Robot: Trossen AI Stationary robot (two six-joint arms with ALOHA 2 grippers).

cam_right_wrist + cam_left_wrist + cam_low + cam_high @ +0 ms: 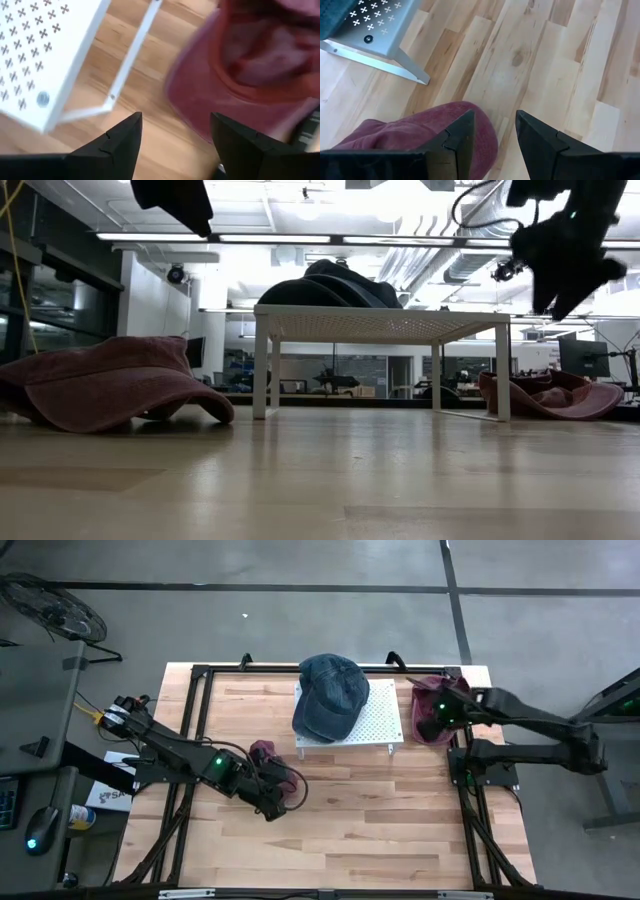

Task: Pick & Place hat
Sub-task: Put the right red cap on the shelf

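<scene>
A white stand is seen centre-top in the high view, a blue hat lying on it. 2 maroon hats flank it. Only the wrist views show the left gripper and right gripper spread, holding nothing.

No legible text, brand, number or sign anywhere on the table, the hats, the stand or the arms. Only one candidate: a white sheet or label lying off the table's edge at about 9 o'clock in the high view, bearing dark marks that may be printed letters, too small to read. Nothing readable in the low view's background room, nor in either wrist view.
</scene>
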